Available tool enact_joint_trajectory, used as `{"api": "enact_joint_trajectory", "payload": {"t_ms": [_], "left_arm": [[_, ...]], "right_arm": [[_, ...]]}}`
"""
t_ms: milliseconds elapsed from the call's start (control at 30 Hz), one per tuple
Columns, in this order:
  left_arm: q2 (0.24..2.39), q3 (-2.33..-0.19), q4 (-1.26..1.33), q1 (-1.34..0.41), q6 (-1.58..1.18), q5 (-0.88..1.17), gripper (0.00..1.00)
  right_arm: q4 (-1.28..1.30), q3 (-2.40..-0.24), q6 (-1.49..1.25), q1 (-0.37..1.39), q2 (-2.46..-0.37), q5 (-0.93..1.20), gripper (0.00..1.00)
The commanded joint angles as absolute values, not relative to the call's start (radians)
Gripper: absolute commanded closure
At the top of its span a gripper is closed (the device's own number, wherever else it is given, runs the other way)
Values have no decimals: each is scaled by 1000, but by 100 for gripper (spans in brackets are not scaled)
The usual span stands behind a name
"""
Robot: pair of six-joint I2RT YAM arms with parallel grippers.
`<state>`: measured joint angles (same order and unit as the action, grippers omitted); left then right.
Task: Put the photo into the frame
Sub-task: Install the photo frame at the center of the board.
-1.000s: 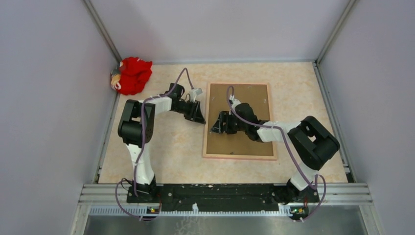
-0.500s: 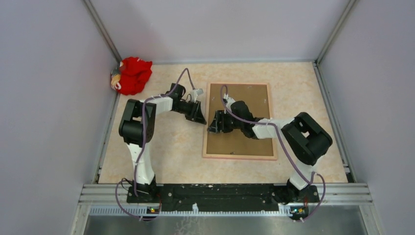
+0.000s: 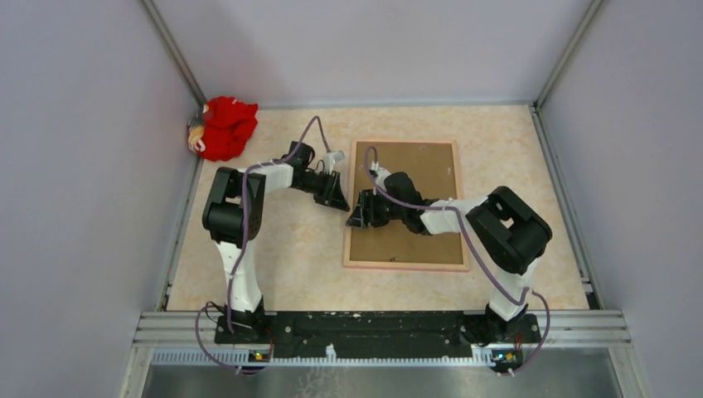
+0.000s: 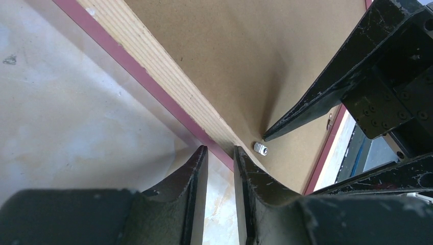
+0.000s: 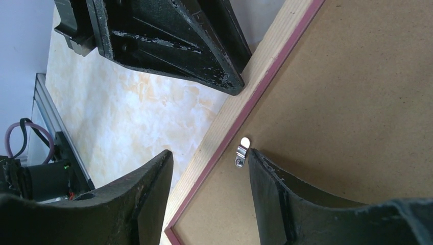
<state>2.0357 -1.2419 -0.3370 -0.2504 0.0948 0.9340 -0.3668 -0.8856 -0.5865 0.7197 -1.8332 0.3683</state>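
The frame point(image 3: 348, 236) lies back up on the table, with the brown backing board point(image 3: 414, 240) set inside it. The photo is hidden. My left gripper point(image 3: 340, 203) rests at the frame's left rim point(image 4: 153, 66), its jaws a narrow gap apart and empty point(image 4: 219, 150). My right gripper point(image 3: 358, 217) is open over the same rim point(image 5: 265, 56). One finger is over the table, and the other is on the board point(image 5: 357, 102) beside a small metal clip point(image 5: 242, 151). The clip also shows in the left wrist view point(image 4: 261, 148).
A red cloth toy point(image 3: 225, 126) lies in the far left corner against the wall. Metal rails run along the table's left, right and near edges. The two grippers are close together, and the left gripper's tip point(image 5: 232, 87) is just beyond the right gripper's fingers.
My right gripper has moved slightly left to the frame's left rim, close to the left gripper. The left gripper and the frame have stayed put.
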Motion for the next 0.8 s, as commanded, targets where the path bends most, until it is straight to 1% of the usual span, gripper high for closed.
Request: {"api": "enact_joint_trajectory", "payload": {"t_ms": [0,200,767], "left_arm": [[2052,-1261,-349,-255,120,912,69],[2055,-1269,-357,-255,122,911,69],[2055,-1278,-375,-255,134,911,70]], "right_arm": [[-393,-923,-570,738,-1856,392,44],[-405,-925,-574,743,-1865,421,47],[-416,-952,-579,744,-1912,484,49]]}}
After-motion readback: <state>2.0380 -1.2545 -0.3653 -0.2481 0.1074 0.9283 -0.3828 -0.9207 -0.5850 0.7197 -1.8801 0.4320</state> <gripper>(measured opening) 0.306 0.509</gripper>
